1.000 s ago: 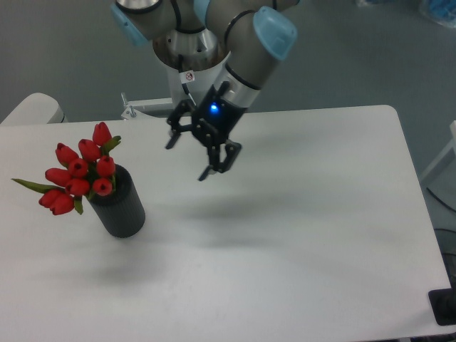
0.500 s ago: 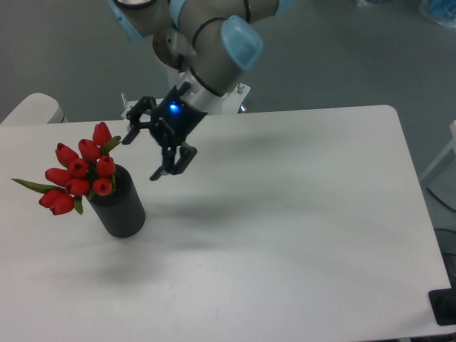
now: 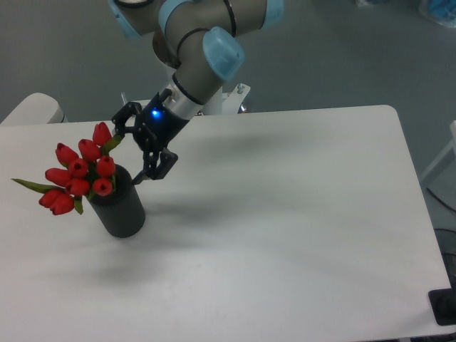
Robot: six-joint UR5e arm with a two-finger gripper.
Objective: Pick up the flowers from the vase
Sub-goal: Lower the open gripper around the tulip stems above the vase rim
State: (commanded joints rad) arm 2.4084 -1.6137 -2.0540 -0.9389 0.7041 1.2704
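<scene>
1. The flowers [image 3: 80,174] are seated in the vase [image 3: 120,207] at the left part of the white bench [image 3: 299,235]. The long axis of the bunch is tilted: the stems are lodged in the vase mouth, and the buds are fanned upward and to the left, past the rim.
2. One narrow green leaf [image 3: 32,185] is pointed out to the far left, almost level.
3. The vase is stood upright, well apart from the bench edges.
4. The end effector [image 3: 130,152] is hung just to the right of the bunch, above the vase mouth. Its two black fingers are spread apart and nothing is pinched. The upper finger [image 3: 122,116] is seen just beside the topmost bud; whether contact is made cannot be told. The lower finger [image 3: 153,165] is placed near the vase rim.
5. The arm [image 3: 196,68] is slanted down from the upper centre, with grey segments and a pale blue joint cap. A blue light is lit on the wrist.
6. Flowers: closed red tulip buds, clustered, with a few green leaves.
7. Vase: short, dark grey-black cylinder, finely ribbed side.
</scene>
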